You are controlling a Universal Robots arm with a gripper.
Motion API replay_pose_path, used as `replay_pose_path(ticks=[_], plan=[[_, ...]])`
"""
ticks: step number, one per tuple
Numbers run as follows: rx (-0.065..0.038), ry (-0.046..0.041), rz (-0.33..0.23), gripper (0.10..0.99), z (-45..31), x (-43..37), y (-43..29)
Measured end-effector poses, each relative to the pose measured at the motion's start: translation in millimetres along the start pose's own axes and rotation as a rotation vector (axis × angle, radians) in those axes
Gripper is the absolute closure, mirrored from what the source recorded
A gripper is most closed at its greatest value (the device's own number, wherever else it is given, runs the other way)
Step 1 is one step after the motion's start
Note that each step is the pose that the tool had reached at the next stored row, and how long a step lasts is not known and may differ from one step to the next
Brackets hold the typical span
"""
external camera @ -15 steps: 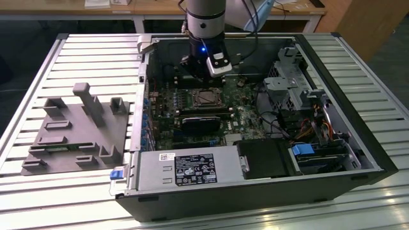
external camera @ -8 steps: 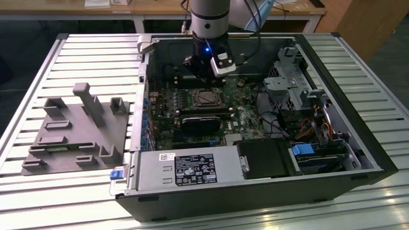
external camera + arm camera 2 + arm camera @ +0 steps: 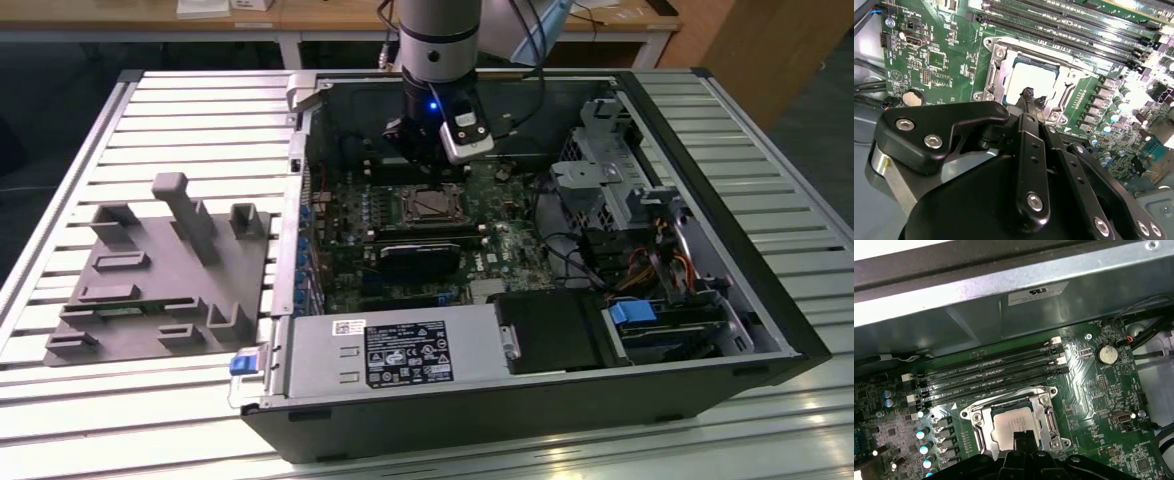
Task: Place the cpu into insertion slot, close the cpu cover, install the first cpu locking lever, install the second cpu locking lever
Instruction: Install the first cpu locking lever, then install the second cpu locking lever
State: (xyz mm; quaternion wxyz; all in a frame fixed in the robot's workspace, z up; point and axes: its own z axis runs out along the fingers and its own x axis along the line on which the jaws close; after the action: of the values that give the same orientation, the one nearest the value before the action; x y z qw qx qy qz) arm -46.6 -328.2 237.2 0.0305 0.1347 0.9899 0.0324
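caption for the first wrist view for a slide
Gripper poised over the cpu seated in the insertion slot.

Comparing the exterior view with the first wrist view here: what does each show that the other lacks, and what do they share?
Exterior view alone: the grey fixture block on the slatted table, the power supply, the drive bay and the arm above the case.

First wrist view alone: a coin battery and the case wall close up.

Shared: the green board, the memory slots, and the cpu seated in the insertion slot with the cpu cover around it, the tool just above.
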Motion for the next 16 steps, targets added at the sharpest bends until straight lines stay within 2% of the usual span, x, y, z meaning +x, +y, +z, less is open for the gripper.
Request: replay_pose_path(ticks=[16], plan=[[0.000, 0.0000, -0.001, 0.984, -0.1, -0.4, -1.5]])
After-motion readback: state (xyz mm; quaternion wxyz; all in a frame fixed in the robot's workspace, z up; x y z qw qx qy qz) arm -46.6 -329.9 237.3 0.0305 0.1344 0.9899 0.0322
